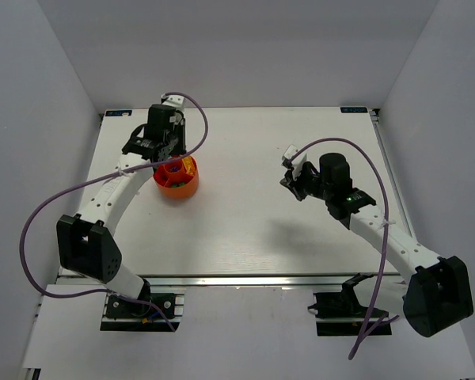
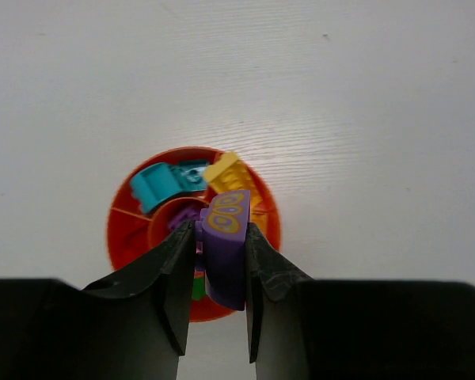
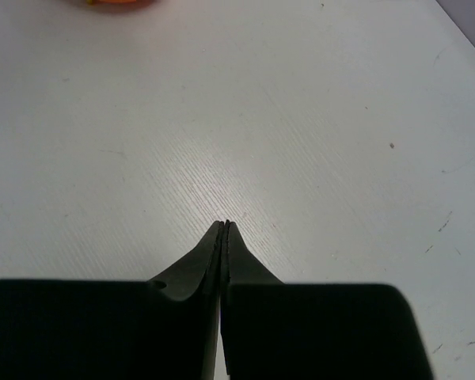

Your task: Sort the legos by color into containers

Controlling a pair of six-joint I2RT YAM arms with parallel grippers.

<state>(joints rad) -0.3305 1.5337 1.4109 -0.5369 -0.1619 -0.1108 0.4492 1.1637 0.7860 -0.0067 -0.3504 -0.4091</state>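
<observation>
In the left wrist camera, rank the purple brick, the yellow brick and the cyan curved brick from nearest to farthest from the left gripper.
1. Purple brick: clamped in the left gripper.
2. Yellow brick: just beyond the fingertips, far right of the bowl.
3. Cyan curved brick: farther off, far left of the bowl.

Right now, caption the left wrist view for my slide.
Left gripper holds a purple brick over the orange bowl.

Claw [image 2: 220,229] grips purple lego [image 2: 225,245] (over bowl [image 2: 120,229])
</observation>
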